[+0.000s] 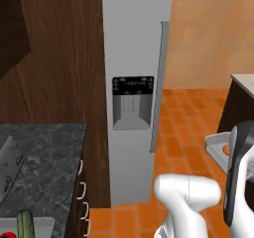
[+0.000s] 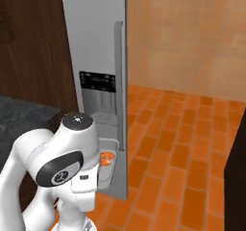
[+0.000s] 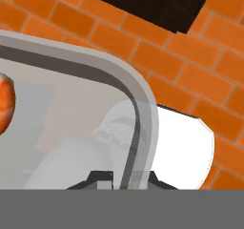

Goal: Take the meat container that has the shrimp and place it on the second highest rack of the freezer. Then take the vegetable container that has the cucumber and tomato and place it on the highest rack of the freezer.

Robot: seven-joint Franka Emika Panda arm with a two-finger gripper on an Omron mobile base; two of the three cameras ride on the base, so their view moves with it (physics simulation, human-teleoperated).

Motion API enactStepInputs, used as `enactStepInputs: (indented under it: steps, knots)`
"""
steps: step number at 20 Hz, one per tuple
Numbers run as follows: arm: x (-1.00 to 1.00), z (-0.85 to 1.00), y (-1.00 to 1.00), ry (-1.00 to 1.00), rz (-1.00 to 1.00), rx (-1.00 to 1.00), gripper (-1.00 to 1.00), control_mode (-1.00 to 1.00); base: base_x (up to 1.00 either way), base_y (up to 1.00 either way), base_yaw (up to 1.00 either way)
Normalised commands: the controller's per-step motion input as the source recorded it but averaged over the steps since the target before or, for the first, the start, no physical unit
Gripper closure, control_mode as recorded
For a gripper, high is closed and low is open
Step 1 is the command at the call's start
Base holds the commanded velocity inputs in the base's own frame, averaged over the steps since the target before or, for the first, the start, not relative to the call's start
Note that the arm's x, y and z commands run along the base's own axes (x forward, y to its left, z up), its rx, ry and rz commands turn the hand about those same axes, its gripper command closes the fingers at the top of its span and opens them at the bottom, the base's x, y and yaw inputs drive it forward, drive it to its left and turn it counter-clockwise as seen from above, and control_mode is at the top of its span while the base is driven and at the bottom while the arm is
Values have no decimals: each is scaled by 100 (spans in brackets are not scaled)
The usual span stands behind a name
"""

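The small grey meat container [image 1: 214, 148] hangs in the air at the right, above the floor, with the orange-pink shrimp [image 1: 226, 149] in it. From the other side the meat container [image 2: 109, 170] and shrimp [image 2: 106, 159] sit just in front of the freezer [image 2: 96, 32]. My gripper [image 3: 126, 178] is shut on the tray's rim [image 3: 143, 104], and the shrimp [image 3: 5, 101] lies at the left edge. The freezer [image 1: 131, 58] is open. On the counter's near corner sits the vegetable container [image 1: 43, 226] with the cucumber [image 1: 25, 224] and tomato [image 1: 7, 235].
Dark wooden cabinets [image 1: 59, 58] flank the freezer on the left. A long grey bar handle [image 1: 159, 83] runs down the freezer door beside a dispenser panel [image 1: 132, 103]. A dark stone counter [image 1: 49, 152] lies lower left. Another counter [image 1: 243, 83] stands right, over orange tile floor [image 2: 178, 143].
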Motion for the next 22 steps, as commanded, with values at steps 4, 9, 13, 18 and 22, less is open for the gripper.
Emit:
enactStepInputs:
  steps: [4, 9, 13, 18, 22]
  knots:
    - [0, 0, 0, 0, 0, 0, 100, 100, 58, -99, 0]
    - [0, 0, 0, 0, 0, 0, 100, 100, 84, -98, 0]
    - [0, 0, 0, 0, 0, 0, 100, 100, 99, -74, 1]
    - [0, 0, 0, 0, 0, 0, 100, 100, 100, -20, 7]
    - [0, 0, 0, 0, 0, 0, 100, 100, 100, -9, 15]
